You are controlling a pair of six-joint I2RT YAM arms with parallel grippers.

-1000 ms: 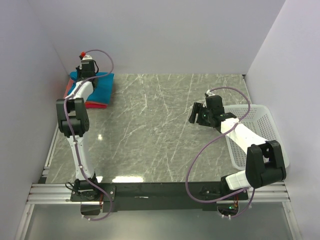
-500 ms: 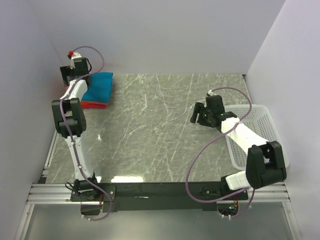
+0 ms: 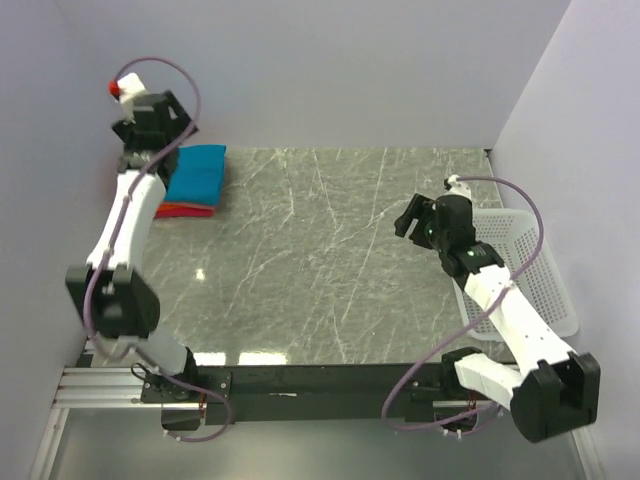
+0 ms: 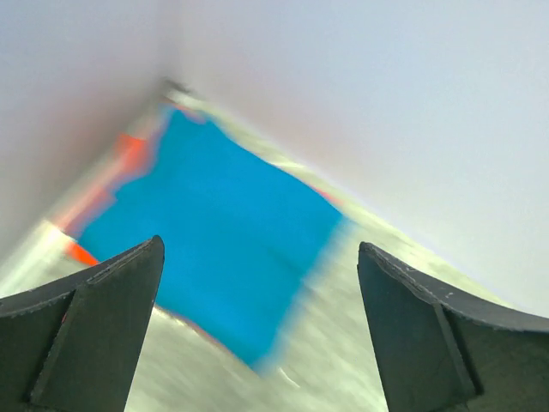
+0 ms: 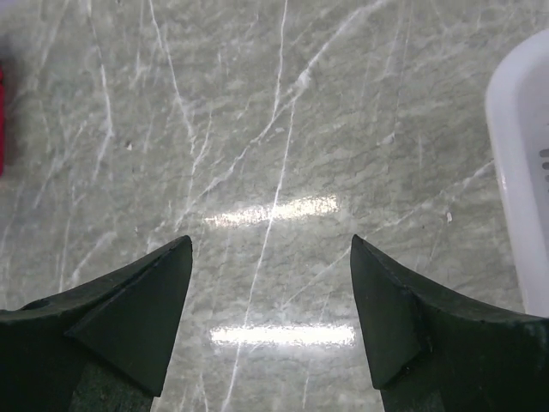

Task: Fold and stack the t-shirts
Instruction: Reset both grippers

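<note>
Stacked t-shirts point(image 3: 195, 178) well apart from basket point(image 3: 550, 280)

Grey marble-veined tabletop point(image 3: 330, 260), plain white walls point(image 3: 330, 70), overhead light glare

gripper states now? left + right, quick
Left gripper: open, empty, facing the folded teal-blue cloth t-shirt.
Right gripper: open, empty, over the grey marble table.

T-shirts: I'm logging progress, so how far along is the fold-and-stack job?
Done: the teal-blue shirt lies folded on top of the orange-red shirt in the far left corner. In hand: nothing; the left gripper and right gripper are both open and empty. Left: no unfolded shirt shows, so probably nothing.
</note>
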